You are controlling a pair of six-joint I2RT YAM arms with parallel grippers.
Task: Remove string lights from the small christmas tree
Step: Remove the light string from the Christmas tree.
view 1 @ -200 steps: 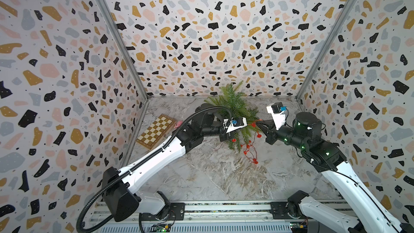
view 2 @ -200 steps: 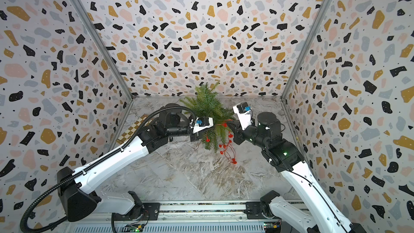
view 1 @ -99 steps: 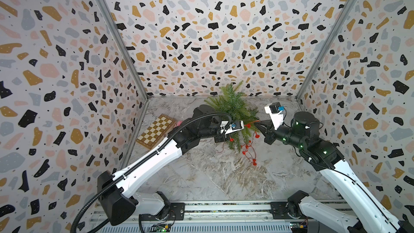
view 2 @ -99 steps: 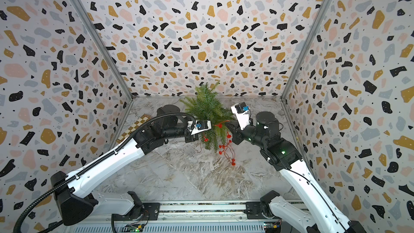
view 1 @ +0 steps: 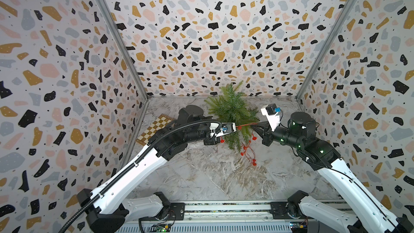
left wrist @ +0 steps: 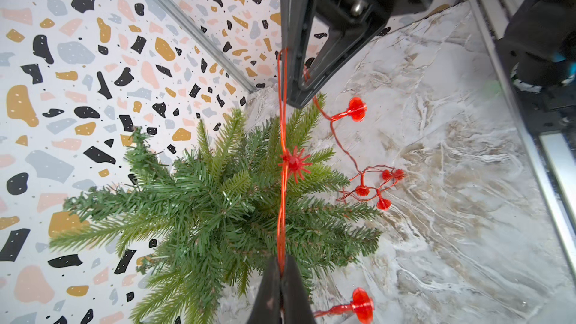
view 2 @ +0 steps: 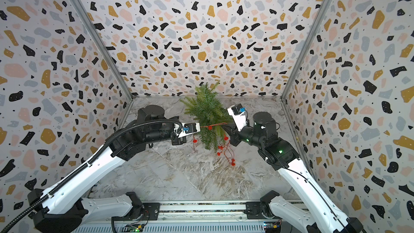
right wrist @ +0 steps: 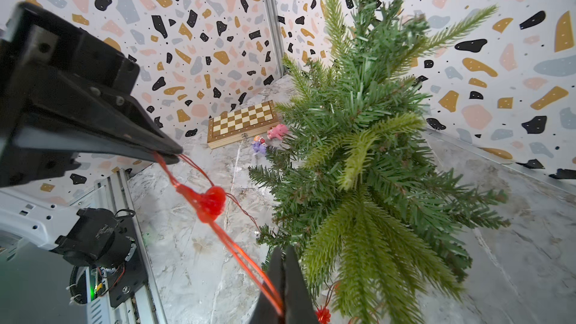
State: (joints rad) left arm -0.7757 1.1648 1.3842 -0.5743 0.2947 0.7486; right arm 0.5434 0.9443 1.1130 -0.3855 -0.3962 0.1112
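Observation:
The small christmas tree [view 1: 231, 110] [view 2: 207, 110], a bushy green pine, stands near the back wall. The string lights [view 1: 246, 124] [view 2: 215, 126] are a red wire with red spiky bulbs. A short length is stretched taut in front of the tree between both grippers. More bulbs [view 1: 247, 151] hang and lie on the floor below. My left gripper [left wrist: 282, 271] [view 1: 235, 126] is shut on the wire [left wrist: 282, 201], with one bulb [left wrist: 294, 163] on the span. My right gripper [right wrist: 283, 249] [view 1: 254, 127] is shut on the same wire [right wrist: 243, 257], and its tip sits against the lower branches [right wrist: 367, 151].
A wooden chessboard [view 1: 154, 128] [right wrist: 243, 123] lies by the left wall, partly under the left arm. A pink toy [right wrist: 277, 131] and a purple toy figure [right wrist: 258, 146] sit beside it near the tree. Terrazzo walls close in three sides; the rail [view 1: 224, 208] runs along the front.
The left gripper has drawn back a little to the left with the wire. The right gripper has shifted slightly left. Both stay shut, and the tree stays in place.

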